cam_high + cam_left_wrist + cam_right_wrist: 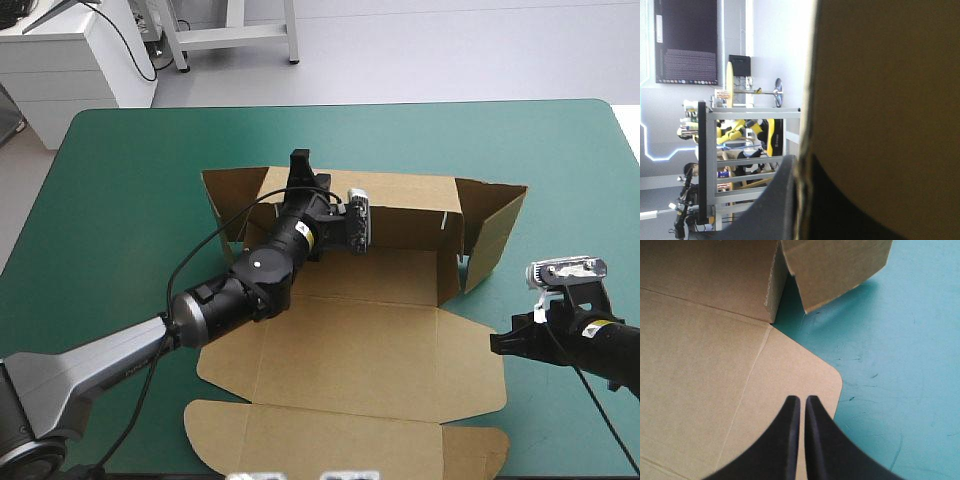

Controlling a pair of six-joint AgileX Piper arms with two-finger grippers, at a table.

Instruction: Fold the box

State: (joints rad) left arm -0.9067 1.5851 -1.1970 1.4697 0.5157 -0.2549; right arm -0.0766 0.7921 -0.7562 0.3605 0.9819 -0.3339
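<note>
The brown box point(380, 350) lies open in the middle of the table, its floor and lid panels flat. Its back wall point(410, 210) stands upright, and a side flap point(495, 235) angles out at each end. My left gripper point(300, 165) reaches across the floor to the back wall's top edge near its left end. In the left wrist view the board point(890, 100) runs edge-on between the two black fingers point(777, 200), so this gripper point(802, 167) is shut on it. My right gripper point(497, 343) is shut and empty, hovering over the rounded corner of a flat flap point(790, 385).
Teal-green cover point(130, 200) shows behind the box and to its left and right. In the right wrist view it lies bare point(900, 365) beside the gripper, past the right side flap point(835, 265). The table's right edge point(632, 140) is close to the right arm.
</note>
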